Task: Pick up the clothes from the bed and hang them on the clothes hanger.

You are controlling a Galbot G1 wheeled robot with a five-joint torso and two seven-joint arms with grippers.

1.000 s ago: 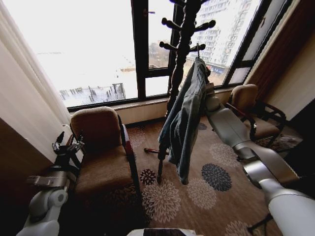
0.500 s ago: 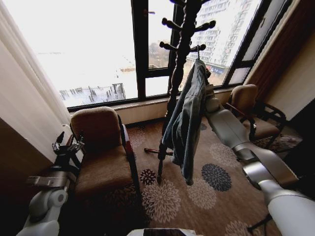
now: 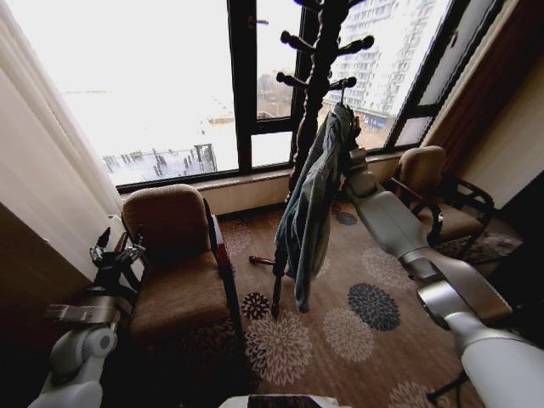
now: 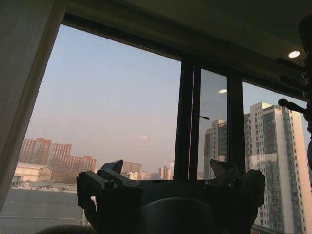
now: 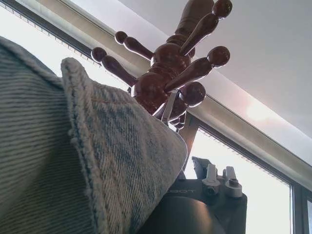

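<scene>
Denim jacket (image 3: 311, 204): hangs by its hook from a peg of the dark wooden coat stand (image 3: 316, 76), far centre, before the window.
Right pincer (image 3: 350, 146): up at the jacket's collar; fingers opening.
Left pincer (image 3: 115, 252): near left, beside the brown armchair (image 3: 174, 263), fingers apart, empty.

We see coat stand (image 3: 311, 110) pegs crowding above jacket (image 3: 313, 204); armchair (image 3: 180, 263) blocks left side; open carpet (image 3: 357, 323) between stand and right armchair (image 3: 438, 195).
</scene>
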